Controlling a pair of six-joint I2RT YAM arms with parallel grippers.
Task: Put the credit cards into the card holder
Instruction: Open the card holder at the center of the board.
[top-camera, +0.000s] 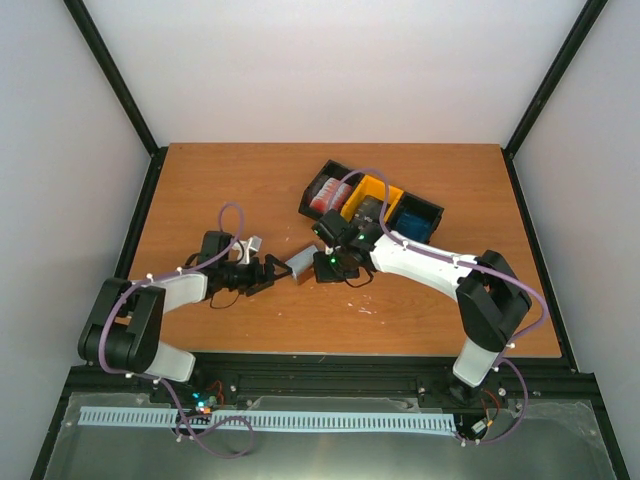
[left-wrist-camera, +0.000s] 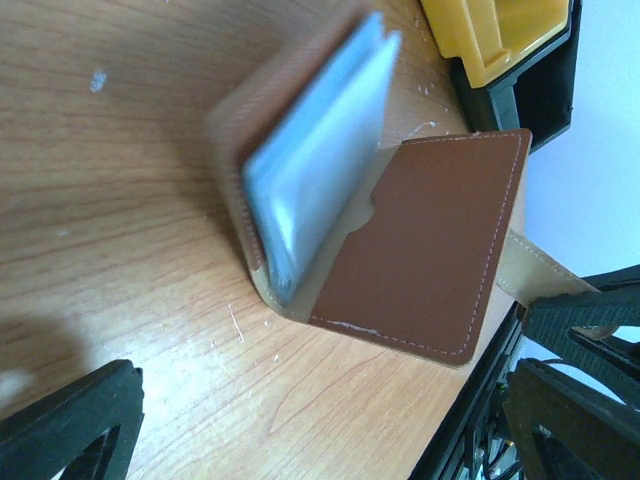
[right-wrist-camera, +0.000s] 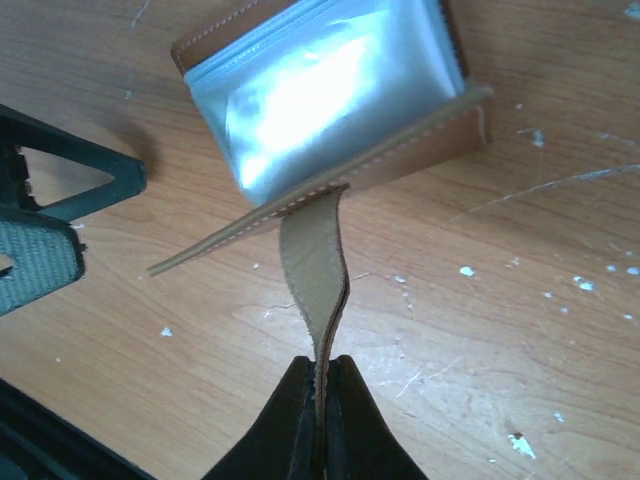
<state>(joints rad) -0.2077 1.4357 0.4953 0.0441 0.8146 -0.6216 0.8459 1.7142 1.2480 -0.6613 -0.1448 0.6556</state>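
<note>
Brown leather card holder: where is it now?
The brown leather card holder sits mid-table in the top view, between the left hand and right hand, near-left of the black and yellow plastic bins; the right hand pinches its snap tab.

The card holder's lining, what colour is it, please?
Pale grey-blue lining, best seen in the right wrist view.

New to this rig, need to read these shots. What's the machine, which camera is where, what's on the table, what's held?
Two robot arms are bolted at the near edge of a wooden table. The wide picture looks down from above and behind them; the other two come from a camera on each wrist. A part-open brown card holder sits mid-table, and bins with credit cards stand farther back. The right gripper is shut on the holder's snap tab. The left gripper is open beside the holder, holding nothing.
</note>
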